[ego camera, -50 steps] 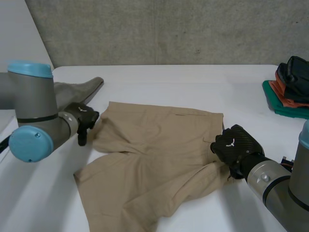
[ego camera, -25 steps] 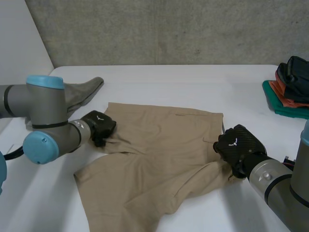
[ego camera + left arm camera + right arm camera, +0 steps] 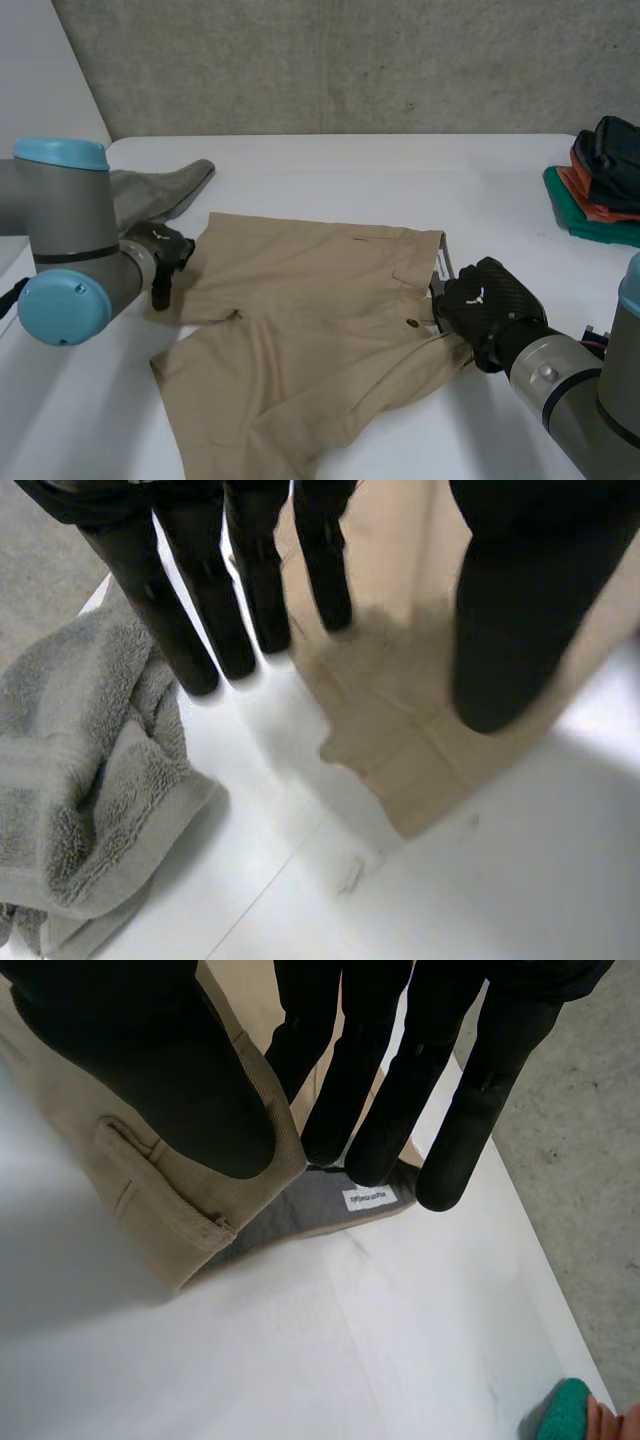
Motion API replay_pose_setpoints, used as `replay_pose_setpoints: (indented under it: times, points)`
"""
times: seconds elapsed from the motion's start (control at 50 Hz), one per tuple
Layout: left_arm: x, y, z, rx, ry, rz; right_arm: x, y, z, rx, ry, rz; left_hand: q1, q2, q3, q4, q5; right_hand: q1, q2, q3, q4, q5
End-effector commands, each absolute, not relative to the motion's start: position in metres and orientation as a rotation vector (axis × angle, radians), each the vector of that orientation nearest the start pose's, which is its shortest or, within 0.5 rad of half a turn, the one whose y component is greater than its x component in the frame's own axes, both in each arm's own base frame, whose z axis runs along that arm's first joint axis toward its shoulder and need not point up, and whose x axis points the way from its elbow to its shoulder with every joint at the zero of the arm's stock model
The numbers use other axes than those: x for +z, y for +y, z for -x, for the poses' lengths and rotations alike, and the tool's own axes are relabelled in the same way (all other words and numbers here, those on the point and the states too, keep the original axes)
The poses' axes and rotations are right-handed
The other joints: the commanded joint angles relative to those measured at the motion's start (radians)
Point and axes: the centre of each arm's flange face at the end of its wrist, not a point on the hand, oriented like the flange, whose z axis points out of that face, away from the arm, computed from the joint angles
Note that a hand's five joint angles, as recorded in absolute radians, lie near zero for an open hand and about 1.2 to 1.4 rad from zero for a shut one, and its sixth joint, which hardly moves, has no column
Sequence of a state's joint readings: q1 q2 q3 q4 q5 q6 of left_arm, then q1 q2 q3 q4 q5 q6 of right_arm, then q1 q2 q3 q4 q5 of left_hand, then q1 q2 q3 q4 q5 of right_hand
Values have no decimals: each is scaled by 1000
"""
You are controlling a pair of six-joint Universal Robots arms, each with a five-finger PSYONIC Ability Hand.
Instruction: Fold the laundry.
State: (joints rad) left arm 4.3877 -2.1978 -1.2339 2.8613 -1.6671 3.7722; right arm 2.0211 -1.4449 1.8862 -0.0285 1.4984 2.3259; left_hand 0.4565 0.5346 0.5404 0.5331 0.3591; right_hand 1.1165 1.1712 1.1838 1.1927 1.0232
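Tan shorts (image 3: 300, 310) lie spread mid-frame on the white worktop (image 3: 330, 170); right hand (image 3: 482, 308) fingers (image 3: 395, 1070) clamp their waistband at lower right; left hand (image 3: 160, 252) fingers (image 3: 255, 570) straight and apart at their left edge

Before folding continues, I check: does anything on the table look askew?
Yes. The tan shorts lie skewed and wrinkled; at the right hand the waistband is turned back, showing its grey lining. A grey towel sits crumpled beside the left hand.
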Motion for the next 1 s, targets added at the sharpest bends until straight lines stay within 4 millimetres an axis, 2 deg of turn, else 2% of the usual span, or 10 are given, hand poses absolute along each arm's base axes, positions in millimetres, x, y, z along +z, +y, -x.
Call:
replay_pose_setpoints:
  times: [0.02, 0.06, 0.12, 0.2, 0.28, 0.44, 0.6, 0.7, 1.0]
  points:
    - [202, -312, 236, -1458, 2241, -1043, 196, -185, -253, -1825, 2107, 1637, -67, -145, -151, -143, -144, 280, 225, 213, 204, 199]
    - [217, -304, 234, -1498, 2233, -1005, 200, -183, -260, -1839, 2059, 1607, -67, -145, -151, -143, -144, 280, 225, 213, 204, 199]
    - [230, -293, 232, -1541, 2248, -966, 208, -188, -269, -1871, 2020, 1537, -67, -145, -151, -143, -144, 280, 225, 213, 204, 199]
    - [242, -258, 236, -1600, 2333, -938, 211, -203, -278, -1883, 2027, 1414, -61, -139, -145, -138, -138, 280, 225, 213, 204, 199]
    - [236, -224, 243, -1550, 2450, -991, 208, -219, -284, -1868, 2073, 1281, -61, -139, -145, -138, -138, 280, 225, 213, 204, 199]
    - [214, -190, 243, -1411, 2595, -1050, 193, -255, -289, -1864, 2215, 1063, -61, -139, -145, -138, -138, 280, 225, 213, 204, 199]
    - [196, -168, 249, -1332, 2627, -1144, 174, -276, -295, -1878, 2324, 984, -8, -86, -92, -85, -85, 280, 225, 213, 204, 199]
    - [190, -161, 251, -1296, 2646, -1171, 166, -280, -298, -1870, 2358, 970, -8, -86, -92, -85, -85, 280, 225, 213, 204, 199]
    - [192, -158, 249, -1278, 2683, -1132, 171, -276, -298, -1876, 2339, 933, -32, -110, -116, -108, -109, 280, 225, 213, 204, 199]
